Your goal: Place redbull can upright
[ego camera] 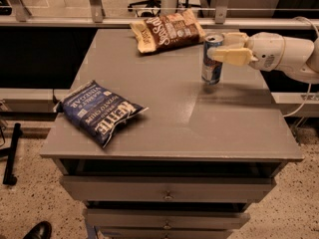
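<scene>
The redbull can [211,69], slim, blue and silver with a silver top, is held upright just above the grey table [169,108] at the back right. My gripper [216,47] reaches in from the right. Its cream fingers [233,57] sit on either side of the can's upper part, shut on it. The can's base is still a little above the table top.
A blue Kettle chip bag [99,111] lies at the front left of the table. A brown chip bag [167,31] lies at the back, just left of the can. The table's right edge is close to the can. Drawers sit below the front edge.
</scene>
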Action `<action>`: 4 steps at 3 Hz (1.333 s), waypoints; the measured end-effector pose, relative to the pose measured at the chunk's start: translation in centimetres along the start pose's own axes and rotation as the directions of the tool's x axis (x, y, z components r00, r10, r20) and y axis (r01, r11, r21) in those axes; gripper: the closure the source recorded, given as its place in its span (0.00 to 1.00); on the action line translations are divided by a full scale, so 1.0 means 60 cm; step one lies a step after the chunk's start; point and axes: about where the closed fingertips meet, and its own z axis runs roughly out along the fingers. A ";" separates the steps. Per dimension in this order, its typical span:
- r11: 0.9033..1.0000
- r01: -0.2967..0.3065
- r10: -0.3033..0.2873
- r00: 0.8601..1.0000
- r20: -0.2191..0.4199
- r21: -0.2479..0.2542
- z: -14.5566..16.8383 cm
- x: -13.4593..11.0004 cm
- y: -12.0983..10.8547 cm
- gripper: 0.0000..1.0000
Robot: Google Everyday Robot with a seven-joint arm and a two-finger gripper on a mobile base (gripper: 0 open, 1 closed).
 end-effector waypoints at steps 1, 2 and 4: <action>1.000 -0.013 0.014 0.999 0.035 -0.023 0.003 0.019 0.008 1.00; 0.999 -0.019 0.022 0.999 0.048 -0.047 0.005 0.037 0.015 0.83; 0.998 -0.022 0.025 0.999 0.041 -0.063 0.001 0.060 0.025 0.28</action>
